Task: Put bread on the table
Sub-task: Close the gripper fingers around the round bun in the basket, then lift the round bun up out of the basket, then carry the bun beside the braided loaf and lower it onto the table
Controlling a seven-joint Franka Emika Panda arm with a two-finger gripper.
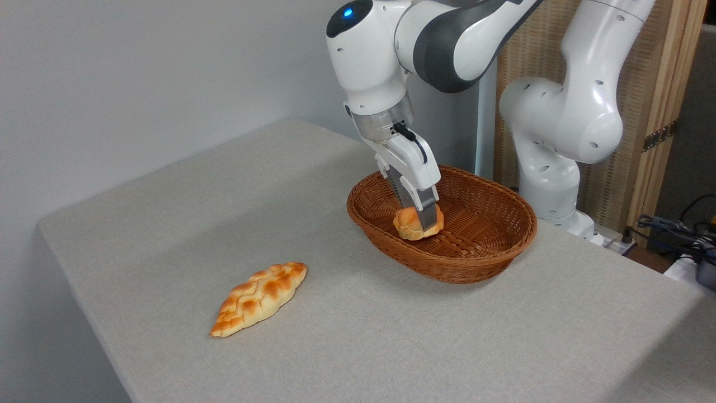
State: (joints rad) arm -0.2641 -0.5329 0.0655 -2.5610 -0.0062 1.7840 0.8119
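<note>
The bread (406,225), a small round golden-orange bun, lies inside the brown wicker basket (506,247) at its left end. My gripper (419,220) reaches down into the basket and is closing on the bun. The near finger (428,215) presses its front, and the far finger is mostly hidden behind it. The bun still looks low, at the basket floor. The table (391,336) has a light grey cloth-like top and carries the basket.
A long braided loaf (259,298) lies on the table at the front left. The arm's white base (551,184) stands behind the basket. Cables (679,232) lie at the far right, and a wooden screen (637,101) stands behind.
</note>
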